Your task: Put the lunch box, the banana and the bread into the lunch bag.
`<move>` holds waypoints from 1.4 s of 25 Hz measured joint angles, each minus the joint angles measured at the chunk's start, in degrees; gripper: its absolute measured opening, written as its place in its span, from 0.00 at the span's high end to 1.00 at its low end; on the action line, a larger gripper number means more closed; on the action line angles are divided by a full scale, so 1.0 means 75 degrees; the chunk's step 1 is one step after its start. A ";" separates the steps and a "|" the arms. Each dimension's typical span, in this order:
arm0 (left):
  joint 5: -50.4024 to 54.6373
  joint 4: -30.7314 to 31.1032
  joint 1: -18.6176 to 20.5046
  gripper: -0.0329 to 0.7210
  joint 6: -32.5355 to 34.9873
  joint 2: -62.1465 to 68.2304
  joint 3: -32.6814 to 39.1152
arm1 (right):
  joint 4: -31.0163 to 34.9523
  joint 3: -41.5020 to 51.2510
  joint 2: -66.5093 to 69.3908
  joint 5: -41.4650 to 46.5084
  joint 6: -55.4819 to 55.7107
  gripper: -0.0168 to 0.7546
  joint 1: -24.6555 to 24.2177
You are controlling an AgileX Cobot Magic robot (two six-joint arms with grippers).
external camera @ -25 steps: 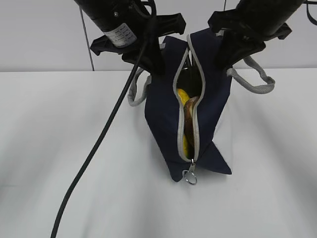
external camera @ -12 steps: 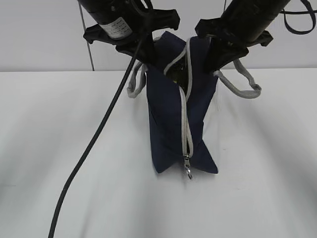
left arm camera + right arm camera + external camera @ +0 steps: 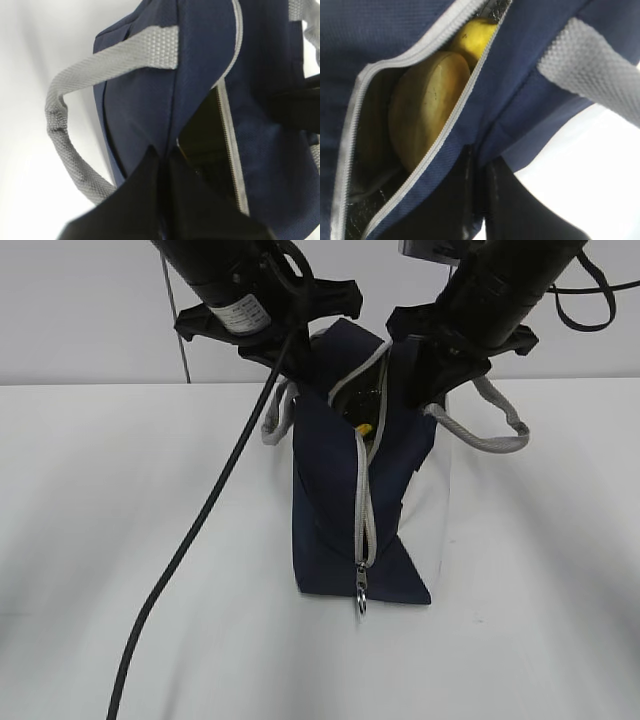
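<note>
The navy lunch bag [image 3: 335, 520] stands upright on the white table, its far top end held up by both grippers. My left gripper [image 3: 300, 365] is shut on the bag's fabric at the left of the zipper opening [image 3: 162, 155]. My right gripper [image 3: 432, 375] is shut on the fabric at the right side [image 3: 479, 155]. Through the open zipper the bread [image 3: 427, 107] and the banana [image 3: 472, 35] lie inside the bag; a yellow tip of the banana [image 3: 365, 427] shows in the exterior view. The lunch box is hidden.
Grey webbing handles hang on both sides of the bag [image 3: 278, 425] [image 3: 490, 425]. The metal ring pull [image 3: 361, 592] dangles at the zipper's near end. A black cable [image 3: 190, 550] runs down across the table at the left.
Both grippers have lowered the bag's far end and drawn closer together. The zipper opening has narrowed, hiding most of the banana and bread from the exterior view, and the bag stands more upright.
</note>
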 joint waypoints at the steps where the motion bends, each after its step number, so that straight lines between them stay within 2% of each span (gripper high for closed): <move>1: 0.0000 0.0000 0.0000 0.96 0.0000 0.0000 0.0000 | 0.0000 0.0000 0.0000 0.0018 0.0000 0.98 0.0000; 3: 0.0009 0.0000 0.0000 0.92 0.0000 0.0000 0.0000 | 0.0019 0.0000 0.0000 0.0094 0.0000 0.93 0.0000; 4: 0.0009 0.0000 0.0000 0.87 0.0000 0.0000 0.0000 | 0.0079 0.0000 0.0000 0.0131 0.0000 0.87 0.0000; 9: 0.0154 -0.0007 0.0006 0.39 0.0000 0.0000 -0.0030 | 0.0276 0.0000 0.0000 0.0188 0.0033 0.39 -0.0005; 10: 0.0253 -0.0007 0.0006 0.33 0.0000 0.0000 -0.0037 | 0.0298 0.0000 0.0000 0.0204 0.0049 0.34 -0.0005; 12: 0.0507 -0.0007 0.0006 0.27 0.0032 0.0000 -0.0068 | 0.0386 0.0000 0.0000 0.0216 0.0077 0.28 -0.0005; 20: 0.0950 -0.0007 -0.0049 0.29 0.1349 -0.0583 -0.0068 | 0.0385 0.0000 -0.0751 0.0234 0.0332 0.25 -0.0005; 24: 0.1050 -0.0014 -0.0123 0.29 0.1664 -0.1043 0.0023 | 0.0374 0.0368 -0.1319 0.0197 0.0351 0.25 -0.0005; 30: 0.1009 -0.0014 -0.0386 0.30 0.1872 -0.1754 0.0783 | 0.0429 0.2141 -0.2701 -0.0854 0.0281 0.25 -0.0005; 35: 0.0456 -0.0021 -0.0713 0.30 0.2004 -0.2511 0.1900 | 0.1112 0.4076 -0.4088 -0.2041 -0.0537 0.25 -0.0005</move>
